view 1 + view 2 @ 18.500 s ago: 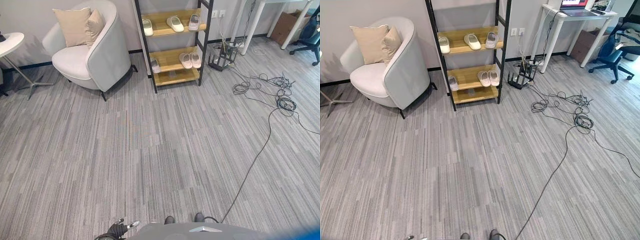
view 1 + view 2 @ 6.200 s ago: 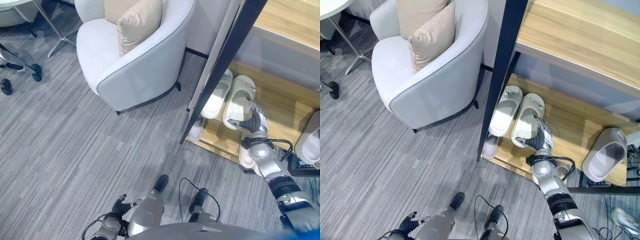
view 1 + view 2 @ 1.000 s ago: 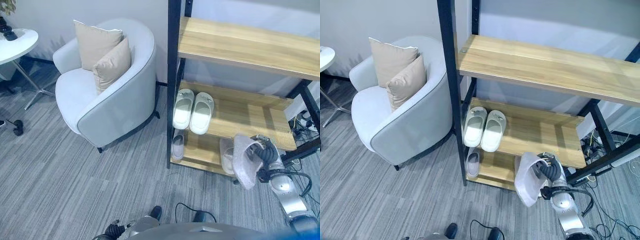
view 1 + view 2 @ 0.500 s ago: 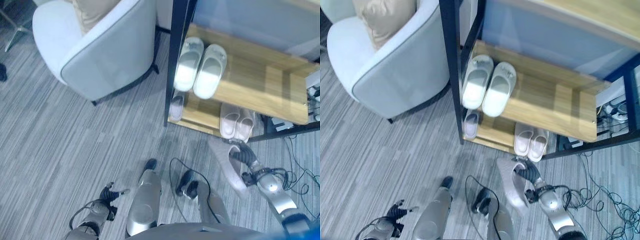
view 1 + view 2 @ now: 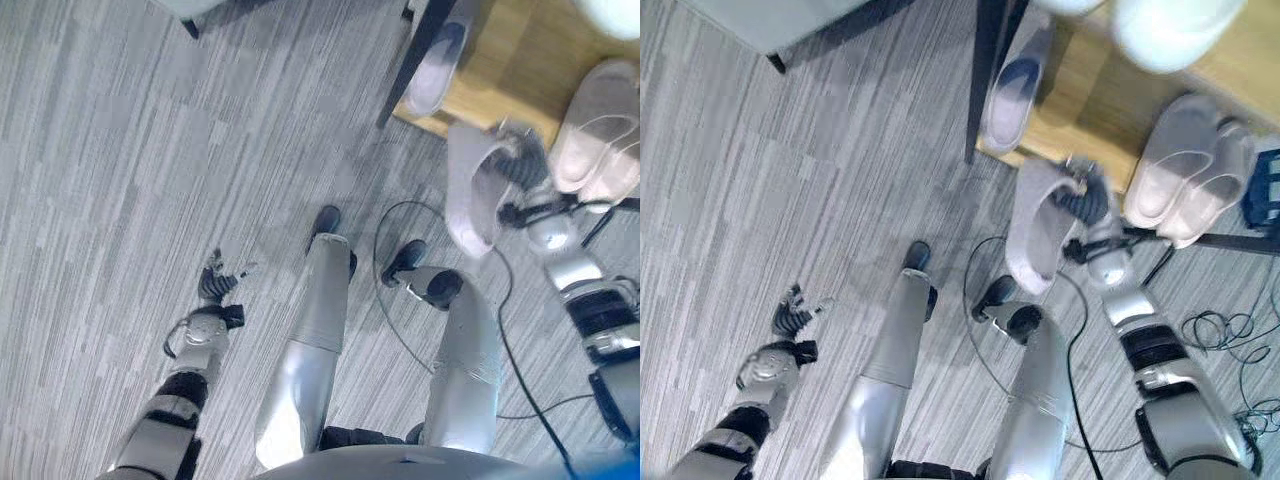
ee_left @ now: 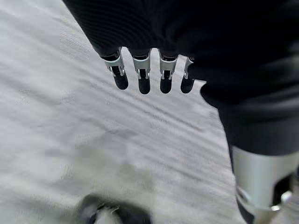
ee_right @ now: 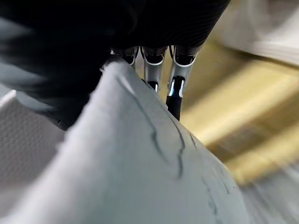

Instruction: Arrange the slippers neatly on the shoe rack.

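My right hand (image 5: 1087,203) is shut on a pale pinkish-grey slipper (image 5: 1038,228), held low above the carpet just in front of the shoe rack's wooden bottom shelf (image 5: 1090,110). In the right wrist view its fingers (image 7: 176,88) curl over the slipper's edge (image 7: 140,158). A matching pair of slippers (image 5: 1190,185) lies side by side on that shelf to the right of the held one. A single grey slipper (image 5: 1015,88) lies beside the black rack post (image 5: 990,70). White slippers (image 5: 1165,30) sit on the shelf above. My left hand (image 5: 212,287) hangs over the carpet with relaxed fingers (image 6: 140,79).
Grey striped carpet (image 5: 120,150) covers the floor to the left of the rack. A tangle of black cables (image 5: 1230,330) lies on the floor at the right. An armchair's dark leg (image 5: 190,28) shows at the top edge.
The view has tipped further down toward the floor. My right hand still holds the slipper, now left of the pair on the bottom shelf rather than below it.
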{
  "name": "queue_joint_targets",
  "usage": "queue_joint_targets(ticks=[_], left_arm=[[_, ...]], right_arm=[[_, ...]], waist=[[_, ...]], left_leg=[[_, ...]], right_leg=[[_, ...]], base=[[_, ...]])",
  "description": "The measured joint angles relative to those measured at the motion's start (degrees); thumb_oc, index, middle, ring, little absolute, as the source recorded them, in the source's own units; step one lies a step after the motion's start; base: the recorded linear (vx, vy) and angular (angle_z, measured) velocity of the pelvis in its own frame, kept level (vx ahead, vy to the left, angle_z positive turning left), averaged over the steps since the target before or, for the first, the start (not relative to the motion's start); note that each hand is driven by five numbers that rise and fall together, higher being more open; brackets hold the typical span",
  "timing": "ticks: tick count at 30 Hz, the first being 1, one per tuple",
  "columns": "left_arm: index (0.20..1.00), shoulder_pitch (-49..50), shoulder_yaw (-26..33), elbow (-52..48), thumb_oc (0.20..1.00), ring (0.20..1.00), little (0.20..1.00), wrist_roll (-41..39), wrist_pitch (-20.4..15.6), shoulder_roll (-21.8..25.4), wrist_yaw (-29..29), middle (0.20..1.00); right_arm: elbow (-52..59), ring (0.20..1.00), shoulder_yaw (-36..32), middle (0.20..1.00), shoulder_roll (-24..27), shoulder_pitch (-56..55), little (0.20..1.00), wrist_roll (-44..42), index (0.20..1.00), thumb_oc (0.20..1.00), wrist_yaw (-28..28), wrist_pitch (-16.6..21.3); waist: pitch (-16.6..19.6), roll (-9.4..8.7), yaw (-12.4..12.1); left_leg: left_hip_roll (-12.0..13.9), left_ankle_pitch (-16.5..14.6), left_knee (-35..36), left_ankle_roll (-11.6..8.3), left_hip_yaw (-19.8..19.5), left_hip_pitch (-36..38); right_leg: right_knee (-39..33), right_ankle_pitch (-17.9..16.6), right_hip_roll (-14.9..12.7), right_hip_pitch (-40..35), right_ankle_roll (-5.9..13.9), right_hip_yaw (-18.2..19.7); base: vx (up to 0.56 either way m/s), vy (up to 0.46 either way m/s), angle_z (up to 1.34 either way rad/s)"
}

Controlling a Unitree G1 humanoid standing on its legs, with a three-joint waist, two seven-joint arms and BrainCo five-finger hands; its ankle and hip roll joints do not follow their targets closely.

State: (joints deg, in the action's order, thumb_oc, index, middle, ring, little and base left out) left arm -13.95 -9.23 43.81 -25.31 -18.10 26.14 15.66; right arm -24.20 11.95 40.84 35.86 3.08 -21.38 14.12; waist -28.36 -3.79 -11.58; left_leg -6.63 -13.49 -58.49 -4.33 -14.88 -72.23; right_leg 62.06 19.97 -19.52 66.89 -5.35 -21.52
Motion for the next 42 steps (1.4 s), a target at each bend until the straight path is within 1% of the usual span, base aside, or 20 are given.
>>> queue_joint_targets(ticks=[1, 2, 4, 6, 7, 10, 12, 15, 16, 18, 20, 25, 30, 31, 33, 34, 35, 36, 39, 42], left_arm=[[1.000, 0.03, 0.79, -2.24, 1.000, 1.000, 1.000, -0.08, -0.72, 2.02, 1.09, 1.000], [1.000, 3.74, 1.31, -4.51, 1.000, 1.000, 1.000, -0.22, -1.84, 2.66, 2.65, 1.000], [1.000, 5.61, 1.35, -3.90, 1.000, 1.000, 1.000, -0.22, -2.25, 2.10, 3.64, 1.000], [1.000, 9.98, 1.23, -4.23, 1.000, 1.000, 1.000, -0.05, -3.90, 3.34, 5.59, 1.000], [1.000, 10.03, 1.47, -2.94, 1.000, 1.000, 1.000, -0.11, -3.61, 3.28, 5.99, 1.000], [1.000, 10.82, -0.74, -1.75, 1.000, 1.000, 1.000, -0.57, -3.63, 3.03, 6.75, 1.000], [1.000, 10.82, -2.95, -3.33, 1.000, 1.000, 1.000, -1.07, -4.93, 4.55, 7.19, 1.000], [1.000, 10.61, -1.77, -3.28, 1.000, 1.000, 1.000, -1.54, -5.87, 4.77, 7.25, 1.000], [1.000, 11.16, -1.85, -4.35, 1.000, 1.000, 1.000, -2.85, -5.93, 4.97, 7.24, 1.000], [1.000, 11.10, -1.85, -3.06, 1.000, 1.000, 1.000, -2.84, -5.78, 4.80, 7.19, 1.000], [1.000, 12.20, -1.51, -3.20, 1.000, 1.000, 1.000, -2.85, -5.92, 4.59, 7.21, 1.000], [1.000, 12.70, -1.42, -2.76, 1.000, 1.000, 1.000, -4.49, -7.02, 4.66, 7.22, 1.000], [1.000, 13.50, -1.31, -0.49, 1.000, 1.000, 1.000, -5.02, -7.42, 4.77, 7.27, 1.000], [1.000, 14.31, -0.37, -0.72, 1.000, 1.000, 1.000, -5.34, -7.44, 4.66, 7.26, 1.000], [1.000, 16.44, 0.31, -7.36, 1.000, 1.000, 1.000, -5.57, -7.12, 5.24, 7.34, 1.000], [1.000, 20.92, 0.30, -15.65, 1.000, 1.000, 1.000, -4.85, -8.03, 6.31, 7.12, 1.000], [1.000, 21.83, 0.35, -17.00, 1.000, 1.000, 1.000, -4.87, -8.62, 6.42, 7.14, 1.000], [1.000, 21.70, 0.29, -15.68, 1.000, 1.000, 1.000, -4.95, -8.37, 6.92, 7.18, 1.000], [1.000, 21.69, 0.27, -15.55, 1.000, 1.000, 1.000, -4.97, -7.79, 8.73, 7.02, 1.000], [1.000, 21.69, 0.22, -15.56, 1.000, 1.000, 1.000, -4.95, -7.42, 8.49, 6.81, 1.000]], right_arm=[[-2.96, 0.200, -0.30, 0.200, 2.80, 3.28, 0.200, 1.26, 0.200, 0.200, -2.05, -0.94], [-3.10, 0.200, -2.58, 0.200, 3.46, 4.45, 0.200, 1.11, 0.200, 0.200, -3.55, -1.17], [-3.09, 0.200, -4.28, 0.200, 7.16, 6.34, 0.200, -0.02, 0.200, 0.200, -6.50, -1.40], [-0.58, 0.200, -4.96, 0.200, 15.77, 7.28, 0.200, -0.10, 0.200, 0.200, -9.15, -0.81], [-1.08, 0.200, -7.28, 0.200, 16.21, 9.84, 0.200, -0.25, 0.200, 0.200, -10.49, -0.20], [-12.78, 0.200, -2.44, 0.200, 16.14, 14.84, 0.200, -4.89, 0.200, 0.200, -12.93, 0.43], [-26.55, 0.200, 8.47, 0.200, 17.34, 26.04, 0.200, -11.22, 0.200, 0.200, -11.52, 0.58], [-27.17, 0.200, 14.55, 0.200, 19.65, 31.97, 0.200, -16.32, 0.200, 0.200, -7.25, 1.23], [-27.65, 0.200, 18.12, 0.200, 21.77, 32.99, 0.200, -17.14, 0.200, 0.200, -4.89, 1.41], [-28.26, 0.200, 17.87, 0.200, 19.70, 33.01, 0.200, -18.58, 0.200, 0.200, -3.72, 1.27], [-29.39, 0.200, 18.09, 0.200, 18.45, 32.85, 0.200, -18.78, 0.200, 0.200, -3.14, 1.02], [-31.85, 0.200, 17.98, 0.200, 18.00, 34.41, 0.200, -22.80, 0.200, 0.200, -1.44, 1.39], [-38.05, 0.200, 17.83, 0.200, 18.32, 35.48, 0.200, -28.36, 0.200, 0.200, -1.15, 1.58], [-38.08, 0.200, 18.08, 0.200, 18.34, 37.73, 0.200, -28.40, 0.200, 0.200, -0.57, 1.56], [-37.00, 0.200, 18.22, 0.200, 18.37, 40.47, 0.200, -28.28, 0.200, 0.200, -0.13, 1.47], [-35.45, 0.200, 18.93, 0.200, 18.39, 40.88, 0.200, -28.26, 0.200, 0.200, 0.09, 1.60], [-35.84, 0.564, 19.21, 0.564, 18.40, 41.16, 0.564, -28.27, 0.564, 0.564, 0.32, 1.63], [-38.41, 1.000, 19.12, 1.000, 17.23, 41.19, 1.000, -28.99, 1.000, 1.000, 0.76, 1.81], [-46.49, 1.000, 18.50, 1.000, 15.17, 42.43, 1.000, -30.12, 1.000, 1.000, 1.19, 0.41], [-47.83, 1.000, 17.81, 1.000, 15.45, 42.64, 1.000, -31.01, 1.000, 1.000, 0.90, 0.02]], waist=[[0.01, 0.10, -0.22], [5.15, -0.05, -0.65], [7.07, 1.98, -0.39], [11.86, 2.10, -1.56], [11.72, 2.25, -2.13], [11.38, 2.36, -2.33], [10.50, 3.23, -3.39], [5.18, 4.60, -4.63], [-0.02, 5.78, -5.18], [-3.17, 5.55, -5.44], [-3.41, 5.83, -5.11], [-3.41, 6.14, -5.81], [-3.21, 6.57, -7.47], [-3.30, 7.12, -8.12], [-3.36, 7.65, -8.61], [-3.38, 8.35, -9.13], [-3.32, 8.61, -9.26], [-3.30, 8.86, -9.94], [-3.25, 9.49, -10.82], [-3.25, 9.52, -9.61]], left_leg=[[-0.28, -0.62, -3.33, 0.41, 1.31, -3.63], [0.31, -2.52, -8.34, 2.37, 2.34, -10.79], [-1.72, -4.19, -14.09, 3.09, 3.61, -14.83], [-3.73, -10.48, -28.00, 3.74, 3.99, -23.64], [-1.89, -11.89, -32.31, 4.89, 5.32, -26.34], [-1.77, -14.33, -37.71, 6.73, 8.29, -26.95], [-1.95, -14.84, -40.09, 6.59, 8.98, -26.53], [-2.37, -16.10, -44.82, 5.88, 8.43, -25.63], [-2.91, -18.58, -50.87, 6.08, 9.01, -24.50], [-2.20, -19.49, -54.45, 5.65, 8.22, -25.83], [-2.10, -20.42, -56.70, 5.68, 9.02, -25.88], [-1.91, -23.49, -62.44, 4.46, 7.74, -25.42], [-2.45, -23.52, -61.22, 4.26, 6.87, -23.80], [-2.70, -23.55, -61.09, 4.18, 5.90, -23.79], [-2.75, -23.54, -60.83, 4.16, 6.05, -23.44], [-2.38, -23.57, -60.74, 4.22, 6.24, -22.69], [-2.36, -23.58, -60.29, 4.26, 6.52, -22.44], [-2.43, -23.52, -59.64, 4.28, 6.39, -22.05], [-2.66, -23.50, -58.70, 4.29, 6.42, -21.11], [-2.74, -23.50, -58.69, 4.30, 6.41, -21.08]], right_leg=[[3.12, 0.39, -1.40, 3.34, -0.37, 0.86], [6.39, 0.66, -1.47, 10.39, -0.31, 2.30], [11.72, 1.86, -2.83, 13.53, 1.44, 4.08], [23.20, 6.64, -3.28, 23.31, 2.92, 9.63], [26.63, 6.94, -3.36, 25.38, 2.72, 9.88], [32.80, 9.55, -4.73, 26.36, 5.44, 13.03], [36.65, 12.95, -5.71, 24.45, 4.73, 13.03], [41.36, 14.95, -6.55, 23.27, 3.39, 13.20], [47.77, 17.25, -6.69, 22.77, 2.47, 15.77], [50.51, 18.12, -5.40, 24.09, 2.59, 16.14], [53.27, 18.74, -5.45, 24.67, 2.71, 17.84], [58.87, 21.56, -5.12, 24.55, 0.58, 18.00], [57.27, 21.51, -4.79, 22.63, 0.78, 17.12], [56.66, 21.51, -4.77, 21.91, 0.74, 15.78], [56.44, 21.56, -4.77, 21.40, 0.67, 15.86], [56.14, 21.56, -4.81, 20.54, 0.67, 16.01], [55.74, 21.55, -4.80, 20.49, 0.68, 16.27], [54.88, 21.48, -4.81, 19.94, 0.73, 15.91], [54.26, 21.54, -4.92, 18.94, 0.71, 15.78], [54.43, 21.56, -4.78, 18.91, 0.69, 15.95]], base=[[0.09, 0.218, -0.21], [0.17, 0.324, -0.26], [0.22, 0.269, -0.15], [0.16, 0.173, -0.32], [0.10, 0.106, -0.60], [0.08, 0.085, -0.14], [0.09, 0.055, 0.03], [0.11, 0.074, 0.04], [0.09, 0.069, -0.08], [0.07, 0.066, -0.28], [0.08, 0.050, -0.11], [0.04, 0.054, -0.07], [0.00, 0.019, -0.04], [0.02, 0.025, 0.05], [-0.01, 0.038, 0.05], [-0.04, 0.022, 0.01], [-0.03, 0.001, 0.00], [-0.03, -0.012, 0.04], [-0.01, 0.000, 0.08], [0.00, 0.002, 0.03]])
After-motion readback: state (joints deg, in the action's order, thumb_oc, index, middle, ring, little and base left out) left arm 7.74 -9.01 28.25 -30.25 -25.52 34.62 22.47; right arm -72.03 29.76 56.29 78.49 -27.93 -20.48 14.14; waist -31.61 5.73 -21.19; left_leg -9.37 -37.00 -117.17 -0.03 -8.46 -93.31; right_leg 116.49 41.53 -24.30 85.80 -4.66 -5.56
